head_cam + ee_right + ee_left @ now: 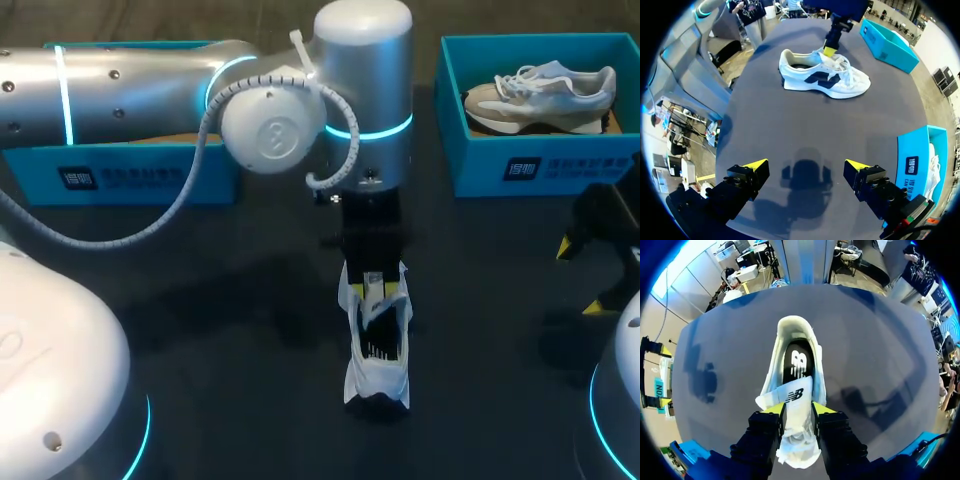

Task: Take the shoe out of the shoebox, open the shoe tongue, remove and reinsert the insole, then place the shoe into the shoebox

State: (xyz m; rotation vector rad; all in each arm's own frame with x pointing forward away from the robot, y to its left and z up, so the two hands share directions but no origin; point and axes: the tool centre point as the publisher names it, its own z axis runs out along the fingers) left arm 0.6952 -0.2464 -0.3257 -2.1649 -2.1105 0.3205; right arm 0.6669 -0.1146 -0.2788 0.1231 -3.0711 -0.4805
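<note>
At the table's (200,300) centre in the head view, you have the white shoe (377,370) lying out of its box, heel toward 6 o'clock and toe toward 12 o'clock, under the left arm's wrist. Your left gripper (798,410) is pinching the shoe tongue (799,396): the white flap sits between the two yellow tips, which press it from both sides at a narrow spread. Just past the tongue, the left wrist view looks into the shoe's mouth, where the dark insole (799,362) lies flat inside.

From the shoe, your right gripper (582,278) is at about 2 o'clock, well apart from it. Its claw stands wide with nothing between the fingers (756,165), over bare table.

One teal shoebox (480,160) sits at about 1 o'clock from the shoe and holds a second shoe (540,92), beige and white, lying on its side. Another teal shoebox (120,175) is at about 10 o'clock, largely hidden behind your left arm.
</note>
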